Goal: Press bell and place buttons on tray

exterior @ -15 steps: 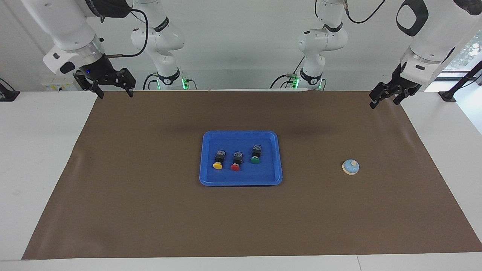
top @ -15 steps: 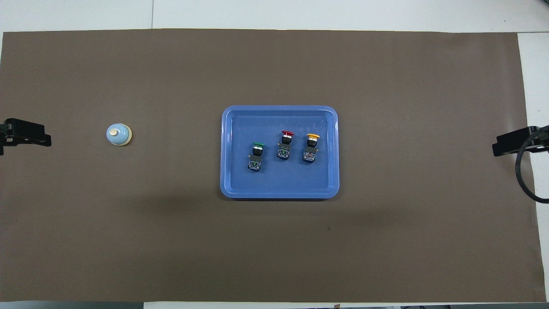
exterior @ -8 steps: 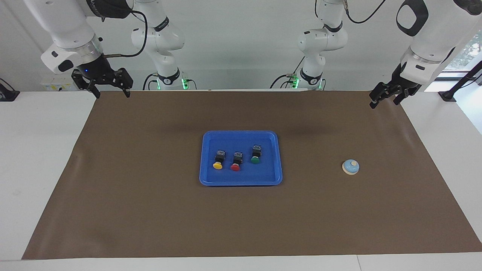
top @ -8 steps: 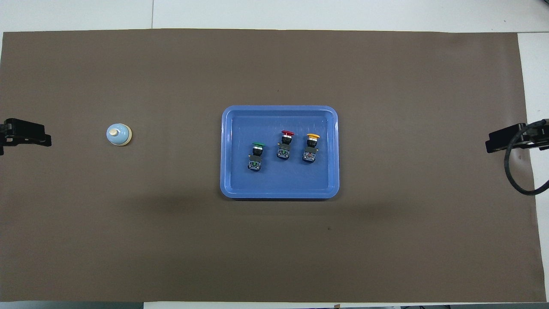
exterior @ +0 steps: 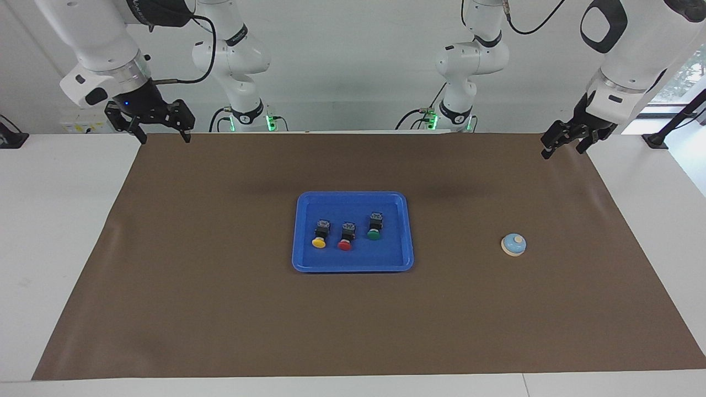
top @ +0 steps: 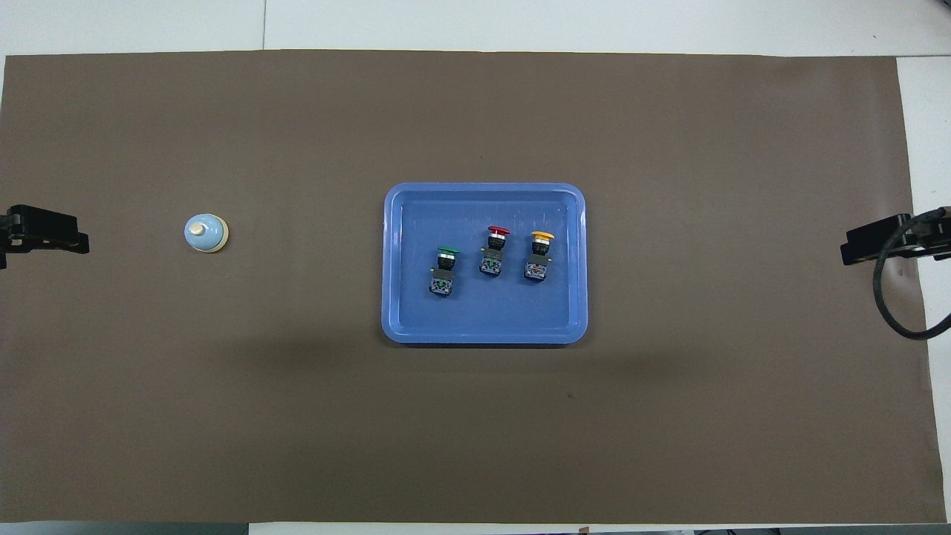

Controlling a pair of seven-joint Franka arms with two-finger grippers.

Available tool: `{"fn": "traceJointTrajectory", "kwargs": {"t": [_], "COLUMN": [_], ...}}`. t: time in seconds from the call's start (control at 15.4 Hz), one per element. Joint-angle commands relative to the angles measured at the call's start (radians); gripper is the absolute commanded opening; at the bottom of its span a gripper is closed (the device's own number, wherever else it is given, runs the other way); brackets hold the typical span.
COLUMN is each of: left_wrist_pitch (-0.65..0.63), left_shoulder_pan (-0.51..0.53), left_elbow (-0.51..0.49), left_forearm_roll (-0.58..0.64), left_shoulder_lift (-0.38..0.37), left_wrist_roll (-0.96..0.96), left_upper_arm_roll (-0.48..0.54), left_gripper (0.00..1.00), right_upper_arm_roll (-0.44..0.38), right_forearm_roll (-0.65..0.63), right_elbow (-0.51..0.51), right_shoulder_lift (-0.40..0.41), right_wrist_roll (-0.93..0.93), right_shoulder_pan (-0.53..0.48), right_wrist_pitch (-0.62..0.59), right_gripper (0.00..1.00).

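The blue tray (exterior: 353, 267) lies at the middle of the brown mat, also in the overhead view (top: 483, 336). On it lie three buttons in a row: yellow (exterior: 320, 235) (top: 539, 256), red (exterior: 346, 237) (top: 493, 253) and green (exterior: 375, 226) (top: 443, 271). The light-blue bell (exterior: 513, 244) (top: 206, 232) stands on the mat toward the left arm's end. My left gripper (exterior: 561, 152) is open and empty, raised over the mat's edge at its own end. My right gripper (exterior: 164, 138) is open and empty, raised over the mat's edge at its end.
The brown mat (exterior: 220, 286) covers most of the white table (exterior: 60, 231). White table strips show at both ends. A black cable (top: 895, 305) loops down from the right arm's wrist.
The right gripper has drawn slightly toward the tray's side, then held still. The left arm, the tray, the buttons and the bell have not moved.
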Motion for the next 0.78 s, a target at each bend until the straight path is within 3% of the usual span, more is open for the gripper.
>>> {"fn": "traceJointTrajectory", "kwargs": {"t": [0.0,0.72], "left_wrist_pitch": [-0.020,0.044], "left_shoulder_pan": [-0.003,0.008], "left_elbow": [0.021,0.032], "left_forearm_roll": [0.011,0.015], "left_shoulder_lift": [0.008,0.043], "left_wrist_roll": [0.002,0.028], "left_upper_arm_roll": [0.001,0.001], "left_gripper": [1.00,1.00], "right_upper_arm_roll": [0.015,0.015], "right_forearm_roll": [-0.007,-0.007], "right_elbow": [-0.020,-0.020], "right_shoulder_lift": [-0.020,-0.020], "right_wrist_roll": [-0.025,-0.025], "right_shoulder_pan": [-0.019,-0.019], "right_wrist_pitch": [0.001,0.001], "right_gripper": [1.00,1.00]}}
